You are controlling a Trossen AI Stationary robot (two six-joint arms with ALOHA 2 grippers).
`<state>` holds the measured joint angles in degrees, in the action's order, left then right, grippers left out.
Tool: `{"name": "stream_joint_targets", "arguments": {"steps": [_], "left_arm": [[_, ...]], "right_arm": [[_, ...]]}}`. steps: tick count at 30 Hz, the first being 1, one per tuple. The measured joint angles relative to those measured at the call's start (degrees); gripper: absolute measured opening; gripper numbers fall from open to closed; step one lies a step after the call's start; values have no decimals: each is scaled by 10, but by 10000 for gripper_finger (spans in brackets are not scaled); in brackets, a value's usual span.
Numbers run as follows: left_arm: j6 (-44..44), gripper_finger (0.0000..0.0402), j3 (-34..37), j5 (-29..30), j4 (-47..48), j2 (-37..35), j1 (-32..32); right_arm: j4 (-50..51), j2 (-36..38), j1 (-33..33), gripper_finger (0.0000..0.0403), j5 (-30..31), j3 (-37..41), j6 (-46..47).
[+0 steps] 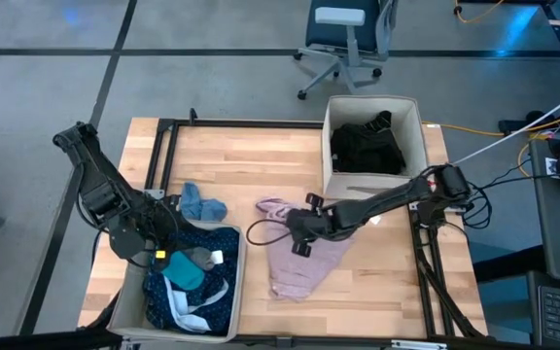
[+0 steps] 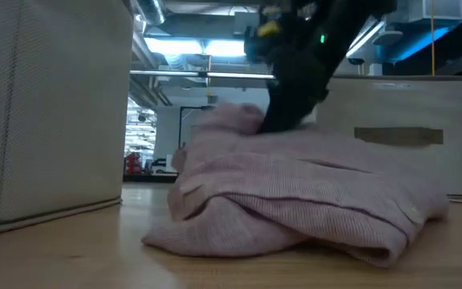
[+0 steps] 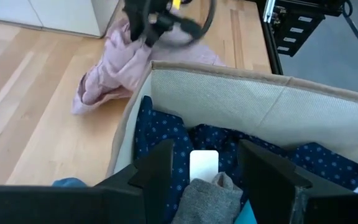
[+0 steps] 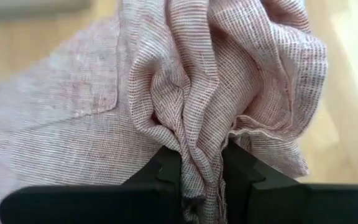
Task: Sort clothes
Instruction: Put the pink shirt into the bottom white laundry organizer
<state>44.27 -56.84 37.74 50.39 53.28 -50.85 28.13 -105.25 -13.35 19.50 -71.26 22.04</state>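
Pink shirt (image 4: 185,93) folds pinched tight in right end effector (image 4: 201,165); left end effector (image 3: 207,171) spread open over bin (image 3: 241,99), navy dotted garment (image 3: 166,134) half hidden.

shirt (image 1: 304,262) on surface (image 1: 261,156), frame centre | bin (image 1: 411,136) upper right (garments (image 1: 367,144) inside) | second bin (image 1: 236,292) lower left | denim item (image 1: 200,202) just above it
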Motion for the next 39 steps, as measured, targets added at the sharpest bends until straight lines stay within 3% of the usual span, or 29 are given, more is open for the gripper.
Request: {"name": "stream_joint_targets", "arguments": {"steps": [7,22,31,39], "left_arm": [[-2,171,0,0,0,0,0],[-2,171,0,0,0,0,0],[-2,171,0,0,0,0,0],[-10,171,0,0,0,0,0]], "right_arm": [[44,57,-11,66,52,-42,-23],[196,71,-9,66,149,-256,-144],[350,71,42,66,235,-454,-180],[401,72,92,66,237,-575,-224]]}}
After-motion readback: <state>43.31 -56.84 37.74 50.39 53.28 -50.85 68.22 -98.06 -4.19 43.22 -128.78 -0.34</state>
